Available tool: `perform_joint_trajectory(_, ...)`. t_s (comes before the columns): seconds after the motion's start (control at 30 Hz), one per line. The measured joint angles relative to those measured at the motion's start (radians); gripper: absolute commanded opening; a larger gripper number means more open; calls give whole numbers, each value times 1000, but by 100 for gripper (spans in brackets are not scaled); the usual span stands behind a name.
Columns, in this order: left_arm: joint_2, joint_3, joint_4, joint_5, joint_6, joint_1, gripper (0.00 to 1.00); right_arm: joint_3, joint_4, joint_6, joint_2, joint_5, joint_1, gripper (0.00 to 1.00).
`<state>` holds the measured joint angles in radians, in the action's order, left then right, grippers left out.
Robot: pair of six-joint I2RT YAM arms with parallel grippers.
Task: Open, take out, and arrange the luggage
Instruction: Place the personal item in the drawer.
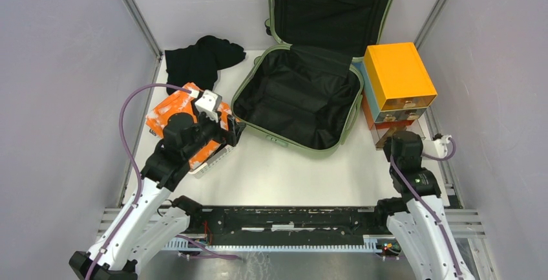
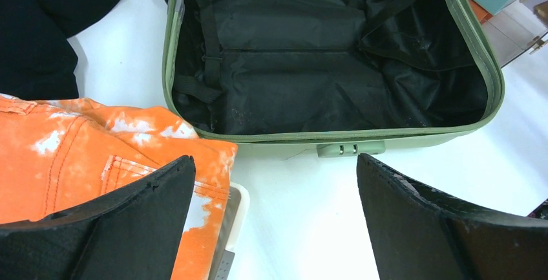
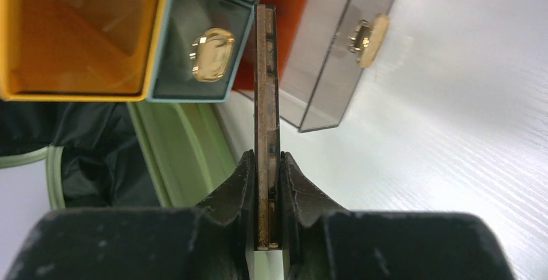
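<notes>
The luggage (image 1: 297, 99) lies open and empty at twelve o'clock on the surface (image 1: 304, 176). Arranging seems in hand. The left pincer (image 2: 276, 180) hangs wide over the orange cloth (image 2: 77, 144) at nine. The right pincer (image 3: 266, 163) grips a thin slat (image 3: 265, 66) by the drawers (image 1: 397, 76) at three, which next needs careful placing.

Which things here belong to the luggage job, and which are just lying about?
Job: luggage, open; orange garment on white basket; black garment left of luggage; left gripper, open.
Also job, probably: drawer box; thin strip pinched by right gripper.
</notes>
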<state>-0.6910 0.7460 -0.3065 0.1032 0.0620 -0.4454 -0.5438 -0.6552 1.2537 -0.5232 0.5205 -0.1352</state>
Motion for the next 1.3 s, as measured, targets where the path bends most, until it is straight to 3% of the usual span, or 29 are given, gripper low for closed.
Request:
perform_joint_trajectory(0.2,-1,0,0,-8,0,-2,99,80,83,6,-47,-58,105,5)
perform_joint_trajectory(0.63,-20,0,-1,-23,-1,-2,99,177,370,10,-162,-217,296,23)
perform_joint_trajectory(0.77,-25,0,-1,-23,-1,-2,99,211,446,33,-211,-277,321,30)
perform_joint_trajectory(0.97,-31,0,-1,-24,-1,-2,99,214,560,59,-284,-325,334,48)
perform_joint_trajectory(1.13,-37,0,-1,-24,-2,-2,99,214,627,69,-333,-369,338,52)
perform_joint_trajectory(1.3,-37,0,-1,-24,-2,-2,99,213,620,57,-260,-391,340,59)
